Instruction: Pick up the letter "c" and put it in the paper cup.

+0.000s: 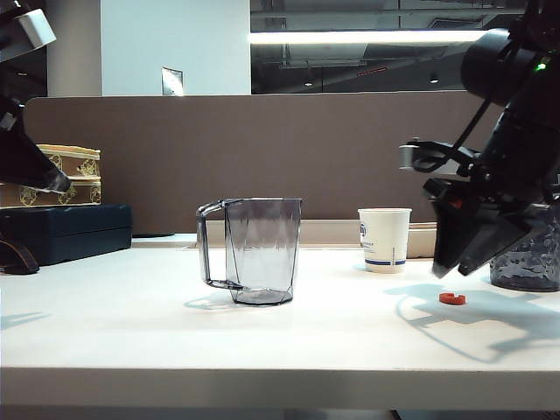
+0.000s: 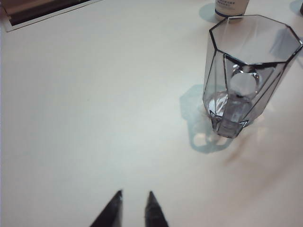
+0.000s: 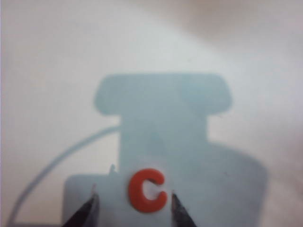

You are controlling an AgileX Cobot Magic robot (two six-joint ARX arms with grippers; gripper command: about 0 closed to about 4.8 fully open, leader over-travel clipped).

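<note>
The letter "c" (image 1: 452,298), a tiny red-orange piece, lies flat on the white table at the right. My right gripper (image 1: 453,268) hangs just above it, pointing down, jaws open. In the right wrist view the letter "c" (image 3: 138,191) sits between the two fingertips of the right gripper (image 3: 133,191), closer to one tip, inside the gripper's shadow. The white paper cup (image 1: 384,239) with a blue stripe stands upright behind and left of the letter. My left gripper (image 1: 57,182) hovers at the far left, nearly closed and empty (image 2: 135,194). The paper cup's base (image 2: 230,6) shows beyond the pitcher.
A clear grey handled pitcher (image 1: 254,249) stands mid-table, also the pitcher (image 2: 246,71) in the left wrist view. A dark textured holder (image 1: 529,258) stands at the right edge behind the right gripper. A dark case (image 1: 66,232) and gold boxes (image 1: 74,175) sit at the back left.
</note>
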